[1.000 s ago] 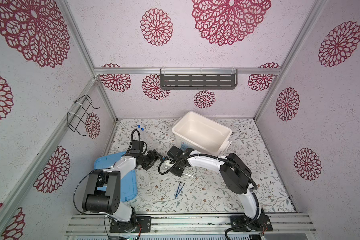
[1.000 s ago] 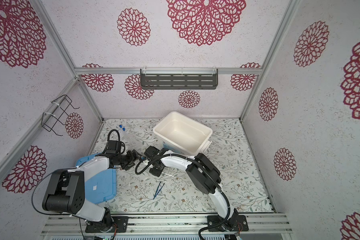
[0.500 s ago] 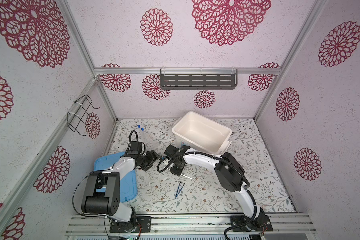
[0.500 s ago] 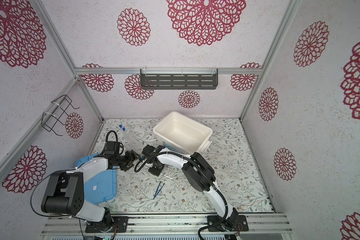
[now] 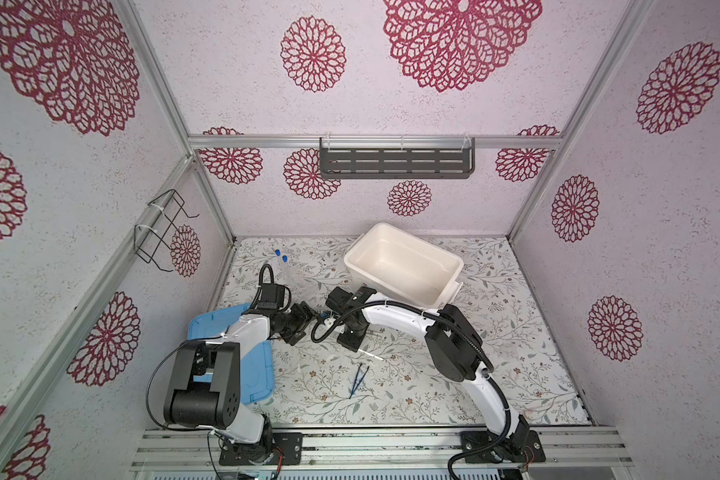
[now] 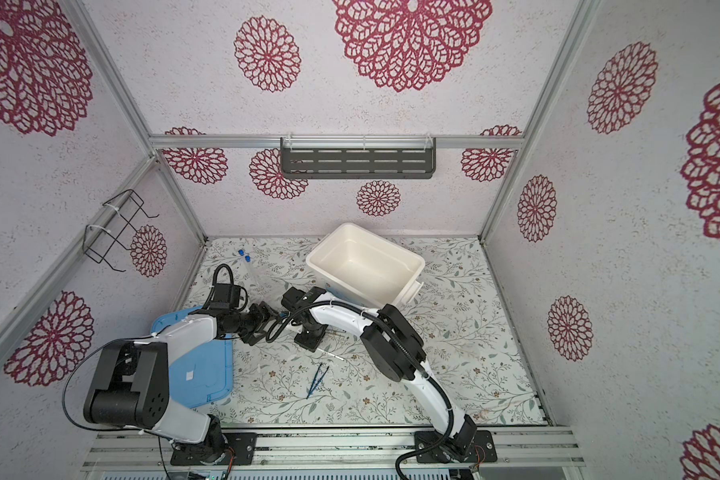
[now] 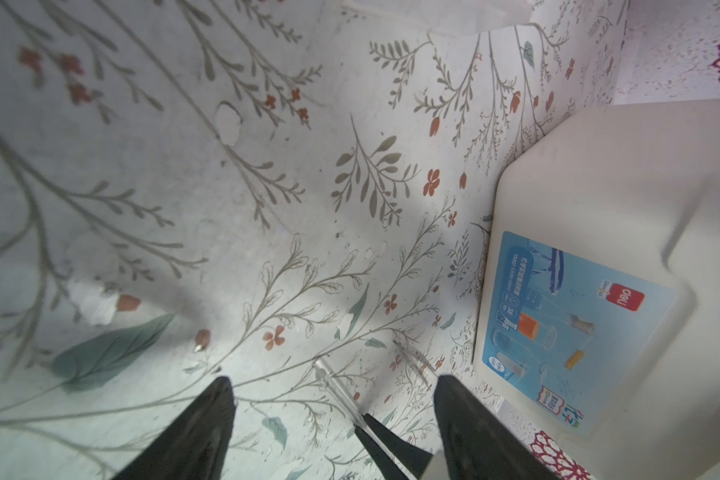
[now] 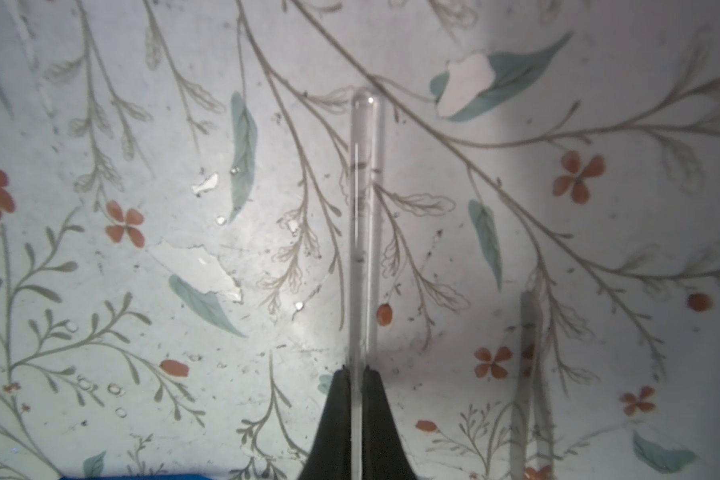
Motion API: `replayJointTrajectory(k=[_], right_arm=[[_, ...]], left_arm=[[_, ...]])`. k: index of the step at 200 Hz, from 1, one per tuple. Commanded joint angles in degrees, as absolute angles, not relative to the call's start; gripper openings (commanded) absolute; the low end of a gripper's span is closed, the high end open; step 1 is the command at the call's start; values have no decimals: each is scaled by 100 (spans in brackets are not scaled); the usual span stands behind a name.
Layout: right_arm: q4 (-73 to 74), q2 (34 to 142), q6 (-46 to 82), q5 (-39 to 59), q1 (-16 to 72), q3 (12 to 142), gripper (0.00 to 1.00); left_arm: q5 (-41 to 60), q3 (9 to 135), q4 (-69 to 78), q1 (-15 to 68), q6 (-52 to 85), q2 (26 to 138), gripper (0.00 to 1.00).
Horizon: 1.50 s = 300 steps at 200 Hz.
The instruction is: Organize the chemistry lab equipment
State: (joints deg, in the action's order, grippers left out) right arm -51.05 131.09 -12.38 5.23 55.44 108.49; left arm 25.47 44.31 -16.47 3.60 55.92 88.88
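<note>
My right gripper [image 8: 356,370] is shut on a thin clear glass rod [image 8: 364,208] that sticks out past its fingertips, low over the floral mat. My left gripper [image 7: 333,384] faces it, open, with the rod [image 7: 335,386] and the right fingertips [image 7: 385,436] beyond its fingers. In both top views the two grippers [image 5: 304,322] [image 5: 324,323] meet at the left middle of the mat. Two clear tubes with blue caps [image 5: 283,264] [image 6: 246,262] lie at the back left. Dark blue tweezers [image 5: 356,380] [image 6: 316,379] and a thin white rod [image 5: 368,354] lie in front.
The big white tub [image 5: 352,266] [image 6: 314,266] stands tilted behind the right wrist, its blue label [image 7: 566,332] near my left gripper. The light-blue lid [image 5: 260,374] [image 6: 211,374] lies under the left arm. Another thin, blurred rod [image 8: 528,374] lies beside the held one.
My right gripper has closed on the clear rod, and its arm has shifted a little to the left. The left arm has barely moved and stays open.
</note>
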Motion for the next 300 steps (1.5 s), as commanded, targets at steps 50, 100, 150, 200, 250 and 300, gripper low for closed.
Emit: replayJointTrajectory(k=[50, 100, 150, 200, 250, 300], right_arm=[[-4251, 12427, -1124, 577, 5566, 10410, 7], [-4559, 12488, -987, 813, 5561, 10415, 31], [-5612, 12753, -659, 283, 5638, 10950, 32], [-5503, 11685, -637, -7, 5649, 9639, 33], [-5185, 11132, -616, 78, 5641, 8622, 32], [-4726, 11144, -611, 46, 5636, 8194, 32]], left_arm=[[2620, 4561, -1530, 395, 6129, 9112, 77], [2272, 4518, -1693, 316, 6305, 9020, 75], [2009, 4743, -2019, 78, 6163, 8724, 75], [1941, 4674, -2008, 92, 6239, 8578, 75], [1881, 4598, -1962, 204, 6285, 8498, 75], [1819, 4570, -1914, 360, 6389, 8508, 75]])
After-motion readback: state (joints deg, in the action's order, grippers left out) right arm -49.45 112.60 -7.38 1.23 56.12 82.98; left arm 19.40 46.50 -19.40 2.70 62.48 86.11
